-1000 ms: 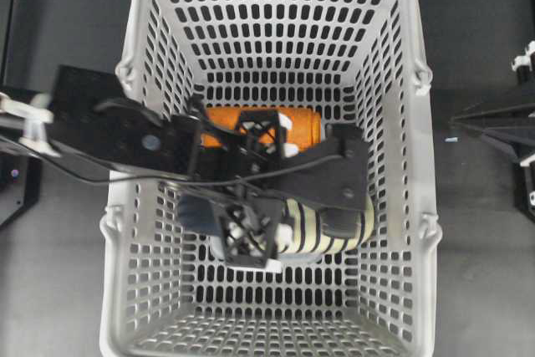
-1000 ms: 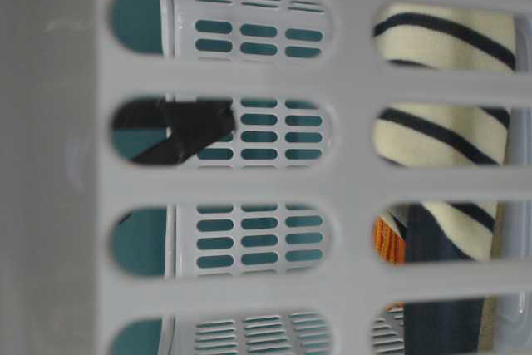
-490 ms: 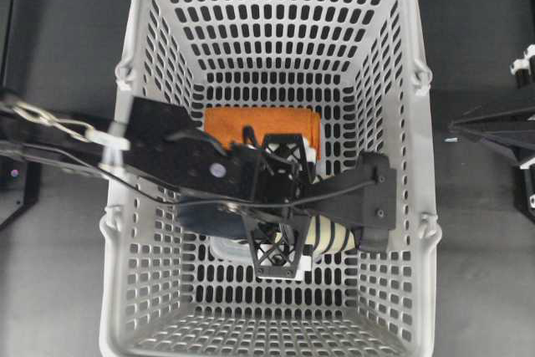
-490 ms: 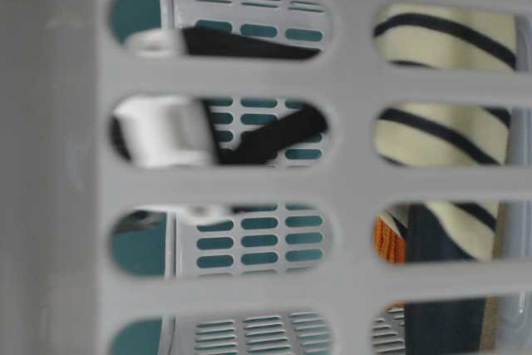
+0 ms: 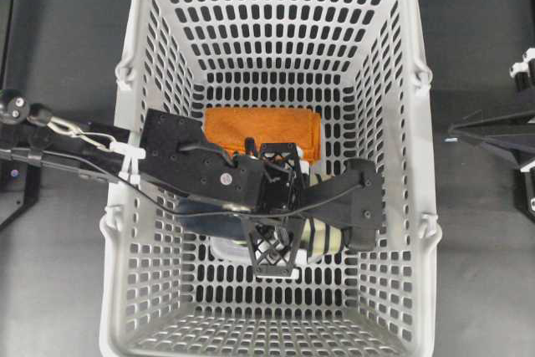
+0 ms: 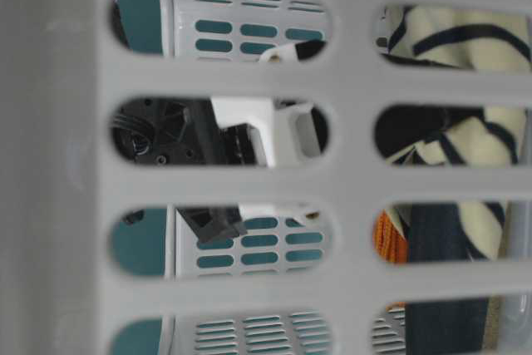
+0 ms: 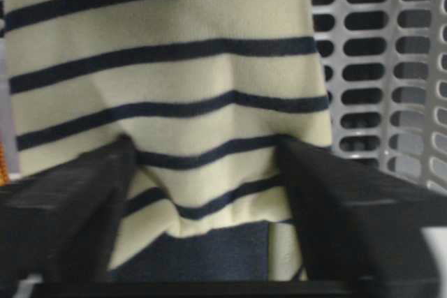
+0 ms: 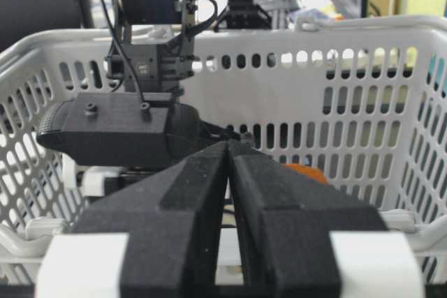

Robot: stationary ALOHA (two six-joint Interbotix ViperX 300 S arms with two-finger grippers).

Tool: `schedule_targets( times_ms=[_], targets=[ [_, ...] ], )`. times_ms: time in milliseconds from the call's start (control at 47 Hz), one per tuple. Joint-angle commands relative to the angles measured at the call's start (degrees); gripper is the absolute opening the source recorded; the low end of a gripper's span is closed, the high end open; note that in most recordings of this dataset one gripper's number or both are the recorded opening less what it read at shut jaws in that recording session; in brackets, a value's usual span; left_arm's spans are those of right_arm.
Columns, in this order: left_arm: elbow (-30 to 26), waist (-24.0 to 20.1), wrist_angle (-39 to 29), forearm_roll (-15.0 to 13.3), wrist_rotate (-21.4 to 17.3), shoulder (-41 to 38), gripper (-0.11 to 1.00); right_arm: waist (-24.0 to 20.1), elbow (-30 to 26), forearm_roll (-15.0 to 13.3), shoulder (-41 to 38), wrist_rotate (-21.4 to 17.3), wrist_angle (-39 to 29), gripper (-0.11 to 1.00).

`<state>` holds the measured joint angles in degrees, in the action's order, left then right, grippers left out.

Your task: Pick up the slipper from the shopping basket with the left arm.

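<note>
Left arm (image 5: 192,175) has sunk lower, jaws now pinching the slipper (image 7: 174,116)

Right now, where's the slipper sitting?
In the overhead view the slipper lies low in the shopping basket, just in front of the orange cloth, with the left gripper pinching its striped upper.

left gripper (image 7: 202,193) has closed onto the slipper (image 7: 167,95); fabric now bunched

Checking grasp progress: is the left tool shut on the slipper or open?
Shut on the slipper: the left tool fingers press both sides, puckering the striped fabric between them.
</note>
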<state>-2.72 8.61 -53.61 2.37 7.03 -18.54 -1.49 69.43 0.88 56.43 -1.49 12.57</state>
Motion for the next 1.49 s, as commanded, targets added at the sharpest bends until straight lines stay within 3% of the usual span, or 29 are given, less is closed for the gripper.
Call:
schedule_targets(
  times_ms=[0,128,213,490,788,958,1107,1469],
  targets=[
    [-0.4,0.1,-0.3,0.3,-0.1,0.7,0.54,-0.2,-0.4,0.2,-0.4,-0.1,0.3,0.0],
    [-1.6,0.1,-1.5,0.3,-0.6,2.5,0.21,-0.2,-0.4,0.3,-0.3,-0.1,0.3,0.0],
    [-3.2,0.1,-3.4,0.3,-0.6,4.0,0.06,-0.2,-0.4,0.3,-0.3,-0.1,0.3,0.0],
    [-15.3,0.1,-17.2,0.3,-0.8,6.0,0.06,-0.2,-0.4,0.3,-0.3,-0.2,0.3,0.0],
    [-38.0,0.1,-33.8,0.4,-2.6,2.0,0.06,-0.2,-0.3,0.4,-0.3,-0.2,0.3,0.0],
    [-47.9,-0.3,-42.4,0.6,-2.8,-2.5,0.06,-0.2,-0.2,0.4,-0.3,-0.1,0.3,0.0],
    [-51.5,-0.9,-43.9,0.6,-2.8,-4.4,0.06,-0.2,-0.2,0.4,-0.3,-0.1,0.3,0.0],
    [-50.1,-1.3,-43.8,0.6,-2.7,-4.4,0.06,-0.2,-0.1,0.4,-0.1,-0.1,0.0,0.0]
  ],
)
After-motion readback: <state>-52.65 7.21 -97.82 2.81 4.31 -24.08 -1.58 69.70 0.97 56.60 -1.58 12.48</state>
